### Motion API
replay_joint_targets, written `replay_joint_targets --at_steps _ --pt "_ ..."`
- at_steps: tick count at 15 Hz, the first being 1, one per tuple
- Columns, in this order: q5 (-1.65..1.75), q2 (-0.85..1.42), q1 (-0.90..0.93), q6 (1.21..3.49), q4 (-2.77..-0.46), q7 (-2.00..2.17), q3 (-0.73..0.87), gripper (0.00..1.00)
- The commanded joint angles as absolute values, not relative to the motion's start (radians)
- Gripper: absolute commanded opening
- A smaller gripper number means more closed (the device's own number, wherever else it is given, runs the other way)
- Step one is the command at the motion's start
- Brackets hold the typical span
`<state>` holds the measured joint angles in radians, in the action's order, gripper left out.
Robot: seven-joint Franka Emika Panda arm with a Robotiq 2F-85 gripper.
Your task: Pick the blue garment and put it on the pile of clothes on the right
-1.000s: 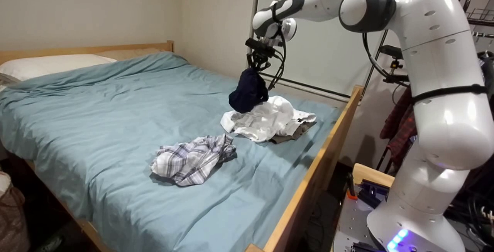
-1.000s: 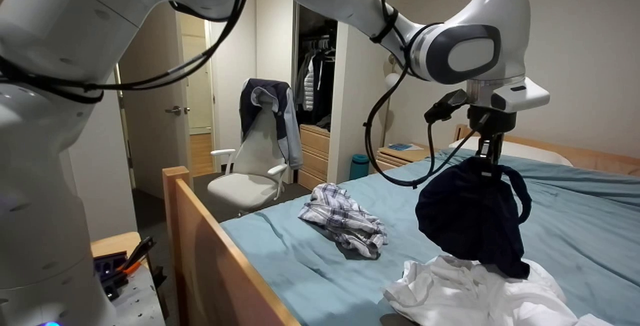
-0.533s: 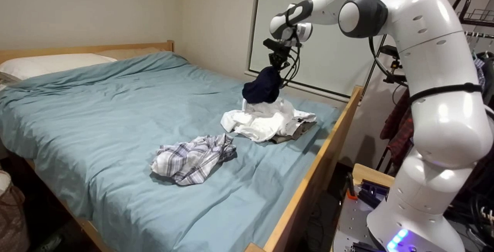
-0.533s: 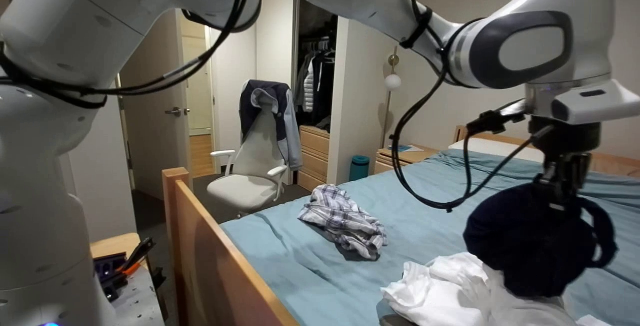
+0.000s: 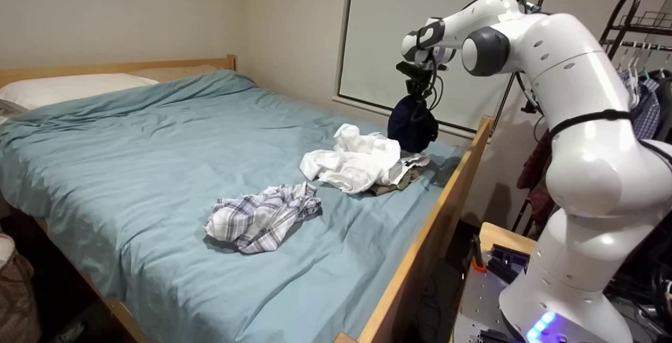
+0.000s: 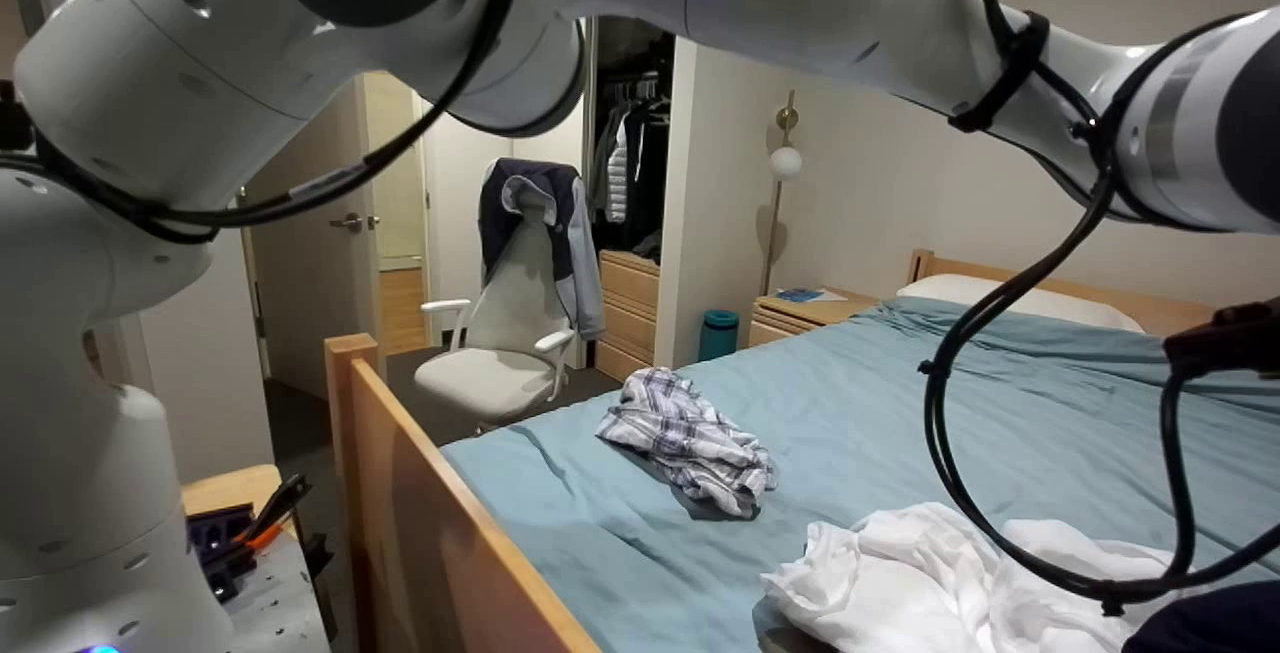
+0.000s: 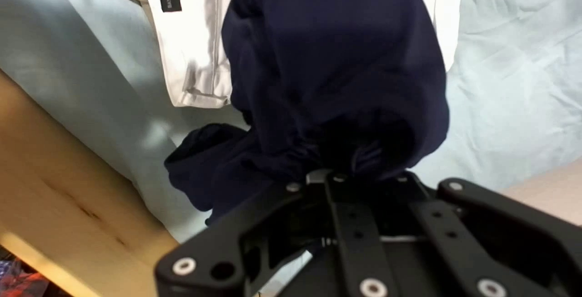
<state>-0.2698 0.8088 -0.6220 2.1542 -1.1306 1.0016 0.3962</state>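
Aloft, arm (image 5: 583, 91) arched, claw (image 5: 417, 94) pointing down

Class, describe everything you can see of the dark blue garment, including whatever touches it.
The dark blue garment is plain and looks like soft, smooth cloth. Bunched into deep folds, it has one loose, open end sticking out to the left in the wrist view. The end effector is clamped on its top, and it hangs over the bed near the white clothes. Whether its lower part touches them cannot be told.
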Motion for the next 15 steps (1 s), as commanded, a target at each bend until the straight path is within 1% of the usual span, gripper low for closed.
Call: replay_joint_targets --at_steps 1,5,7,8,9,10,13,15 --pt "-0.301 0.747 -0.620 2.150 -1.173 0.923 0.348 0.03" --pt "-0.352 0.618 -0.586 2.277 -1.329 0.832 0.290 0.03" --pt "-0.364 0.580 -0.578 2.302 -1.385 0.785 0.262 0.03" --pt "-0.361 0.570 -0.576 2.289 -1.400 0.781 0.256 0.36" --pt "-0.344 0.572 -0.572 2.287 -1.410 0.780 0.257 0.38" --pt "-0.343 0.569 -0.572 2.288 -1.419 0.781 0.257 0.44" --pt "-0.354 0.585 -0.589 2.269 -1.409 0.753 0.247 0.64" --pt "-0.382 0.607 -0.595 2.229 -1.372 0.729 0.253 0.75"
